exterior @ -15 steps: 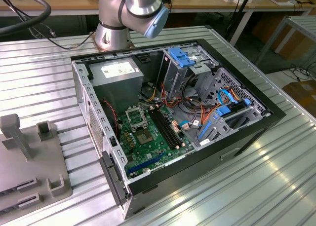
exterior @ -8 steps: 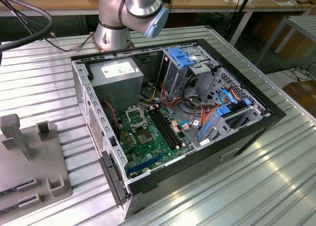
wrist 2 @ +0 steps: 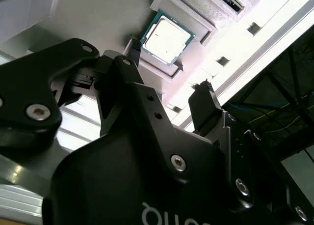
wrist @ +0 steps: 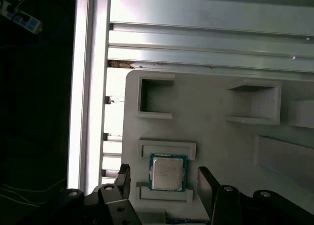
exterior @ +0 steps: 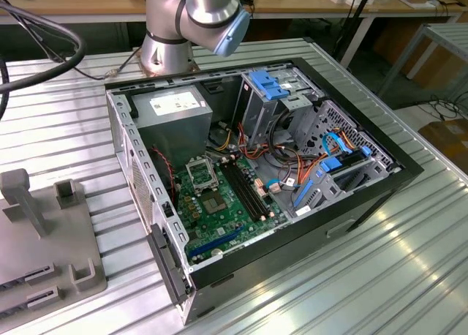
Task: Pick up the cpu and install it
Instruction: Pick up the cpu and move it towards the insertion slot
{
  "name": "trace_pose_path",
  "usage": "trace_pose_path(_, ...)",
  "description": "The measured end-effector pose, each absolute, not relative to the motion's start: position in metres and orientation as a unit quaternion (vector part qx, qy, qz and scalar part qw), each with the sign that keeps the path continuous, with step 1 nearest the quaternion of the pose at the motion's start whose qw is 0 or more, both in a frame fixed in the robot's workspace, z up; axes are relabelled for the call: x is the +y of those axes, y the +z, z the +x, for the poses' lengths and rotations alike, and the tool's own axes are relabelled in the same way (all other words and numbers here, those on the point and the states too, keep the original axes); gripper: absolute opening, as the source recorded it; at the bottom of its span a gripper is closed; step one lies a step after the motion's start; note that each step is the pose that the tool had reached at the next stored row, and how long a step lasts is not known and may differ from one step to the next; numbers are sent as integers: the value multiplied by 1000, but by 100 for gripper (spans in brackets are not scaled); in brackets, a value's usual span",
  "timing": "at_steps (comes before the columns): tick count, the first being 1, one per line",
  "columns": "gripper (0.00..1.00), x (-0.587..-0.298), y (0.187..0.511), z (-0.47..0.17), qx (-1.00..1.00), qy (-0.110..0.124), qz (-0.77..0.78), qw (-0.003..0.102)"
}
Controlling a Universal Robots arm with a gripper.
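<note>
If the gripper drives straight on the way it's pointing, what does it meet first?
Probably the cpu, lying in the grey holder and centred ahead of the open gripper in both wrist views; depth is unclear.

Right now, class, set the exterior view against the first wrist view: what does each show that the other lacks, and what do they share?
The exterior view adds the open computer case, its green motherboard with the silver socket frame, and the arm behind the case. The first wrist view adds the cpu, lying flat in a recess, with the open pincer on either side of it, not gripping. Both share the grey fixture and the ribbed metal table.
</note>
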State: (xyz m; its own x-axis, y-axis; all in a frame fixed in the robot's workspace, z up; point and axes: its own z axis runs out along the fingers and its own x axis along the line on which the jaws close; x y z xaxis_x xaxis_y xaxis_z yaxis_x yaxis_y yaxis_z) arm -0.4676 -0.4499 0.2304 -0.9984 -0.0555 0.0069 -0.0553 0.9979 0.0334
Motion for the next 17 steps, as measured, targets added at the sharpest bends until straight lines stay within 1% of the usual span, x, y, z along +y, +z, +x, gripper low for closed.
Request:
trace_pose_path(10, 66, -450, 227, -468, -999, -16, 28, 2)
trace_pose_path(17, 66, -451, 213, -468, -999, -15, 28, 1)
